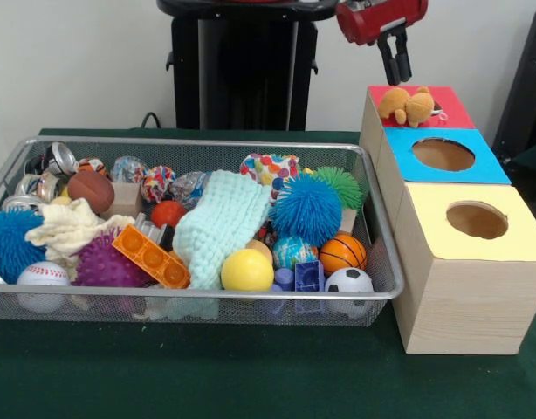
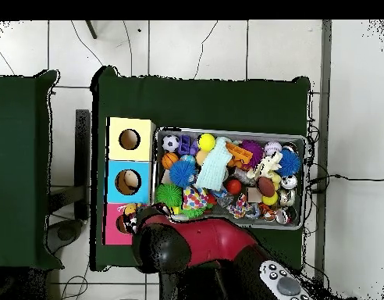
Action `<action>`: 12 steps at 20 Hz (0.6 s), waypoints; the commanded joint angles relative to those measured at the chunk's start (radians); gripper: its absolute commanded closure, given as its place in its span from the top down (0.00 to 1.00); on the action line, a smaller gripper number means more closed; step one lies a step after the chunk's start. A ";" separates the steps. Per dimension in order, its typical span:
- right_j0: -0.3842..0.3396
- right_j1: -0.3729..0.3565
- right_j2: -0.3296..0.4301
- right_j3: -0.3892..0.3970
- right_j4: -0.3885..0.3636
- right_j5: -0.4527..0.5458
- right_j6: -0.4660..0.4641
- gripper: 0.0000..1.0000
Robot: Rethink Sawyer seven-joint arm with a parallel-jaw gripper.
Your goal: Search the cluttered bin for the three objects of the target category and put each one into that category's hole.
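Observation:
The wire mesh bin holds a heap of balls, blocks and cloths; it also shows in the overhead view. An orange-tan plush animal lies on the red top of the far wooden box, over its hole, which is mostly hidden. The plush shows in the overhead view too. My gripper hangs just above the plush, closed and empty, its dark fingers together. I cannot make out other stuffed toys in the bin.
The blue-topped box and yellow-topped box stand in a row nearer the camera. A mint cloth, a cream fluffy cloth, a blue spiky ball and a green fuzzy ball lie in the bin. My arm hangs over the bin's corner.

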 commanded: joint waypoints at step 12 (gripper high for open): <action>0.045 0.142 -0.111 -0.093 -0.141 -0.078 0.093 0.00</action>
